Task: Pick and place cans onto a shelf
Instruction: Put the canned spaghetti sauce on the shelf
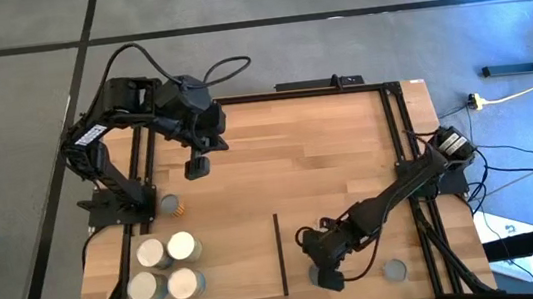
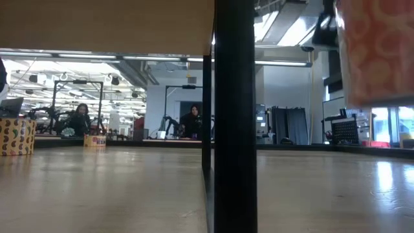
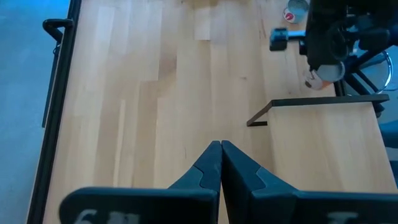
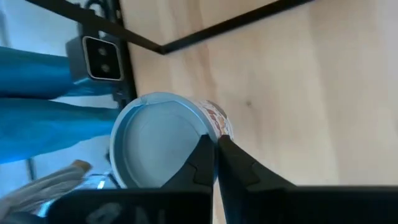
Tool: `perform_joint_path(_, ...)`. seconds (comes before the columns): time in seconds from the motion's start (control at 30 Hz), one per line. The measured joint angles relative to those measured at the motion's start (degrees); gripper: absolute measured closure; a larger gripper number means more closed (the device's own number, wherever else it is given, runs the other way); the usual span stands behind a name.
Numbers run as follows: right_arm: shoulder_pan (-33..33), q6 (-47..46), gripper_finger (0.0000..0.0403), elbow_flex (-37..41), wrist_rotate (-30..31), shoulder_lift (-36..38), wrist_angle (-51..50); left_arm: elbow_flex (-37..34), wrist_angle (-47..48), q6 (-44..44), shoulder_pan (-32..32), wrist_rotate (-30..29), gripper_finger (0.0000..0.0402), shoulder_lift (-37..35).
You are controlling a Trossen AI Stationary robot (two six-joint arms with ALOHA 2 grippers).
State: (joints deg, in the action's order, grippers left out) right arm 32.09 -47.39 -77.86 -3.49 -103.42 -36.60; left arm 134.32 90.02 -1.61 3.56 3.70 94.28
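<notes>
From above, your right claw [image 1: 326,275] sat low at the bottom centre of the frame, just right of the thin black strip [image 1: 280,254] that edges the shelf [image 1: 239,263]. It hid only part of the can it gripped. Four cream-topped cans [image 1: 183,284] stood upright in a square at the lower left of the table [image 1: 327,153]. An orange-labelled can [image 1: 169,207] stood above them and a grey-topped can [image 1: 394,272] at the lower right. Your left claw [image 1: 198,165] hung over bare boards at the upper left.

At table height, the held can [image 2: 375,52] filled the upper right, its base clear of the table. Its long axis ran nearly vertical, and its orange swirl print was too blurred to read. The shelf [image 2: 103,26] showed from beneath at the upper left.

From the left wrist, your left claw [image 3: 219,149] had its fingers pressed together on nothing. The held can [image 3: 323,71] hung under the other arm at the upper right.

From the right wrist, your right claw [image 4: 216,142] was pinched on the rim of the held can [image 4: 155,140], whose pale top faced the camera.
</notes>
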Motion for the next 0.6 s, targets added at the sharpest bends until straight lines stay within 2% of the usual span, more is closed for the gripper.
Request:
perform_joint_path(0.37, -0.12, 0.12, 0.0397, -20.11, 5.7, 0.07, -25.85, -0.02, -0.02, -0.39, -1.16, 0.07, 0.0401, -0.15)
perform_joint_path(0.5, -0.75, -0.85, 0.0397, -27.05, 9.91, 0.13, -32.51, -0.02, 0.0, -0.37, -2.2, 0.06, 0.0401, -0.18)
perform_joint_path(0.6, -1.84, -1.59, 0.0397, -30.99, 12.76, 0.17, -33.2, 0.0, 0.0, -0.2, -2.75, 0.08, 0.0401, -0.18)
